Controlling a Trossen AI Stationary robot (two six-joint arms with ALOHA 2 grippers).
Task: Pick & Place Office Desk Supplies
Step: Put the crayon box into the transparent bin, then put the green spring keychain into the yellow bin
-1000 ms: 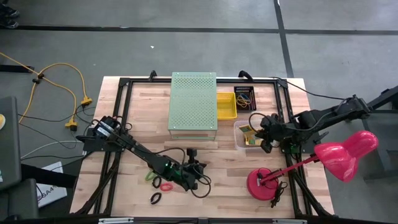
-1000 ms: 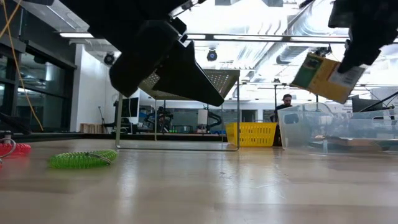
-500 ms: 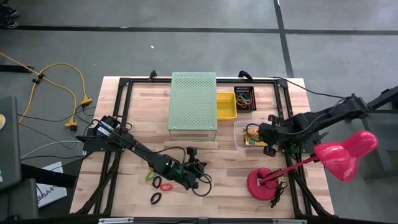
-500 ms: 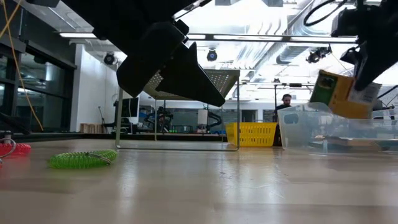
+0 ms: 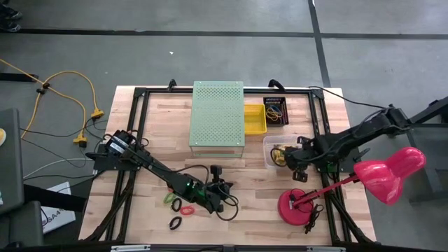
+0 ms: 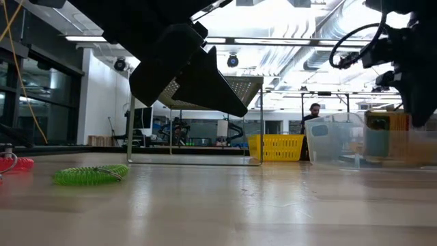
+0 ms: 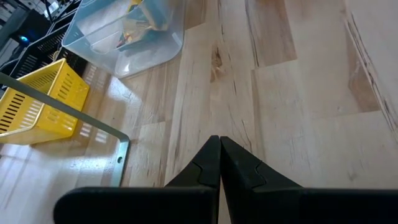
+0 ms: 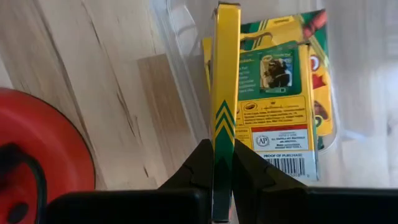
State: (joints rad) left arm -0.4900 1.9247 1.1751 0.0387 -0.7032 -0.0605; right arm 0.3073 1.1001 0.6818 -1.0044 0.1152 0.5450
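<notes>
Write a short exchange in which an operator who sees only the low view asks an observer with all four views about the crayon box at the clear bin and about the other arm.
Operator: Is that crayon box really gripped?
Observer: Yes. The right wrist view shows the right claw shut on the crayon box, holding it edge-on at the clear bin.
Operator: Is anything else inside the bin?
Observer: A second crayon box lies flat in it, printed side up.
Operator: What about the left claw?
Observer: The left claw is shut on nothing, over bare wood.
Operator: I see green and red loops. Are there more?
Observer: The high view shows a black loop near the table's front edge.
</notes>
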